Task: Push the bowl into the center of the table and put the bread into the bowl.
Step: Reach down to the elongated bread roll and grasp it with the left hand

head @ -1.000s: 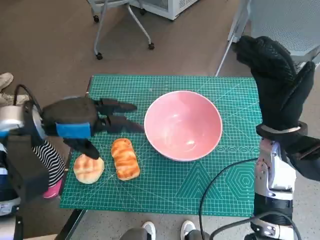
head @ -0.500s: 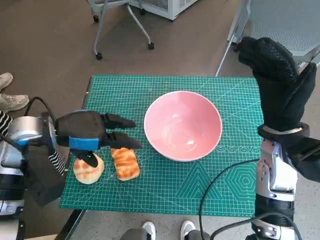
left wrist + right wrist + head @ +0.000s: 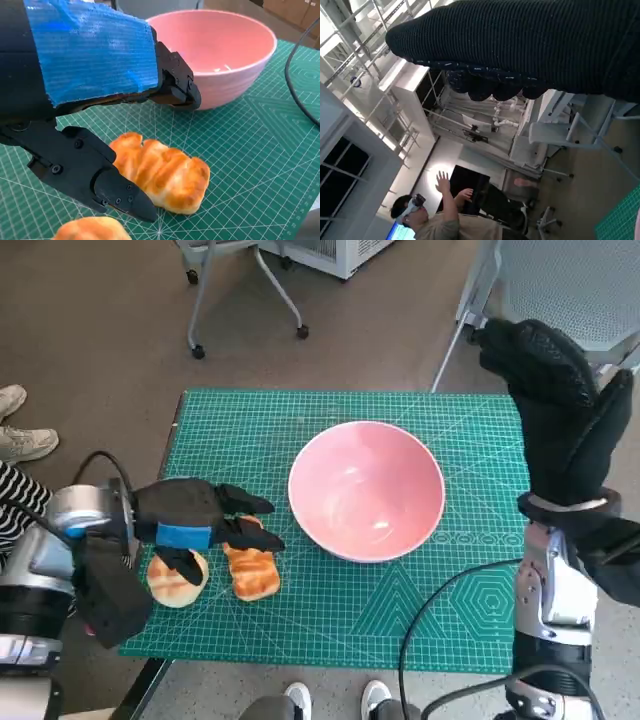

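Lower now, my left robot hand [image 3: 195, 525] hangs open over the long bread [image 3: 251, 568]; right robot hand [image 3: 560, 410] is up, open, holding nothing.

Left forearm entered from the lower left and lay low and roughly level, its wrist turned so that the blue-taped back of the left hand [image 3: 190, 527] faced upward. Black fingers [image 3: 172, 82] were extended toward the robot's right, spread apart from the thumb [image 3: 107, 190] below them, with nothing gripped between; the hand was held open. Right forearm rose upright at the right edge of the head view, wrist straight, a cable trailing from its lower part. The gloved right hand [image 3: 560, 410] was raised high, fingers together and pointing upward and away from the body, holding nothing, with the thumb set apart to the side.
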